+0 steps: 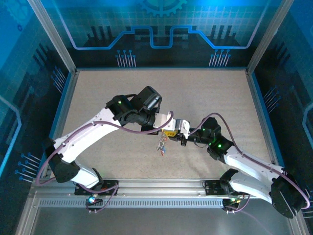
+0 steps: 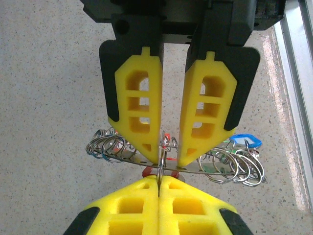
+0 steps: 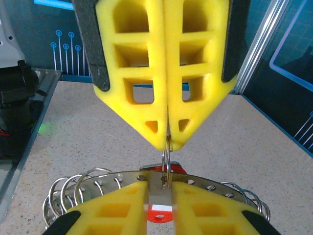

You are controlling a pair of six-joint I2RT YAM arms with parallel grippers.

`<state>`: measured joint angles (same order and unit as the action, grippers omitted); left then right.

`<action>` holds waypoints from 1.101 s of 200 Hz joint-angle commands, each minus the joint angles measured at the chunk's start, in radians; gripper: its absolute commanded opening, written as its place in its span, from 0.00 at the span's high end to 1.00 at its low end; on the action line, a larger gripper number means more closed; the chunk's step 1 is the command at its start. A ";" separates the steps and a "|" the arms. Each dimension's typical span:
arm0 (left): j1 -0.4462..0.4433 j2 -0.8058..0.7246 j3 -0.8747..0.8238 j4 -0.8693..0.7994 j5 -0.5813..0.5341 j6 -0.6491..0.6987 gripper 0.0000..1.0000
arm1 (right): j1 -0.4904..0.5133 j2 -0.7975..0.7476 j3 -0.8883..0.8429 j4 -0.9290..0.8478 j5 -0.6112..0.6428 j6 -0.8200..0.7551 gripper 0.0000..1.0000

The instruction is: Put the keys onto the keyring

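Left wrist view shows you a blue tag [image 2: 244, 141] by the flat silver keyring [image 2: 129, 157]. The left gripper [image 2: 159, 180] pinches a wire loop [image 3: 167, 152]; whether the right gripper [image 2: 167, 159] grips, you cannot tell.

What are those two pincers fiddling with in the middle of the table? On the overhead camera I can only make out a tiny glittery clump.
Observer: The wrist cameras show a curved metal band, the keyring, strung with many small wire loops.
Visitor: Is anything coloured on it?
Observer: Yes, a blue tag hangs near one end, and a red tag sits under the middle.
Visitor: Which pincer has hold of it?
Observer: The left pincer is shut on one thin loop standing up from the band. The right pincer has its fingers on either side of that spot, a narrow gap between them.
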<state>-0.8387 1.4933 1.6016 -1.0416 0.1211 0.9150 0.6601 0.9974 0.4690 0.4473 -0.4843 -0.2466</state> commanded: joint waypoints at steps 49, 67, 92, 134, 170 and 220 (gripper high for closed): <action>0.001 -0.013 -0.008 0.031 0.046 -0.006 1.00 | 0.004 -0.018 0.017 0.054 -0.023 0.008 0.78; 0.002 -0.016 -0.012 0.034 0.059 -0.007 1.00 | 0.004 -0.026 0.010 0.059 -0.031 0.009 0.83; 0.003 -0.025 -0.024 0.049 0.063 -0.011 1.00 | 0.003 -0.033 0.008 0.052 -0.038 0.010 0.91; 0.002 -0.022 -0.022 0.043 0.058 -0.011 1.00 | 0.003 -0.042 0.005 0.039 -0.036 0.013 0.86; 0.004 -0.031 -0.023 0.062 0.069 -0.020 1.00 | 0.002 -0.036 0.005 0.040 -0.037 0.013 1.00; 0.044 -0.138 -0.144 0.183 0.086 -0.096 0.66 | 0.001 -0.075 -0.028 0.124 -0.005 0.042 1.00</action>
<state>-0.8223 1.4467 1.5211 -0.9665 0.1635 0.8772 0.6594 0.9588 0.4606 0.4767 -0.5011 -0.2279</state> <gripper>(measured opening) 0.261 0.048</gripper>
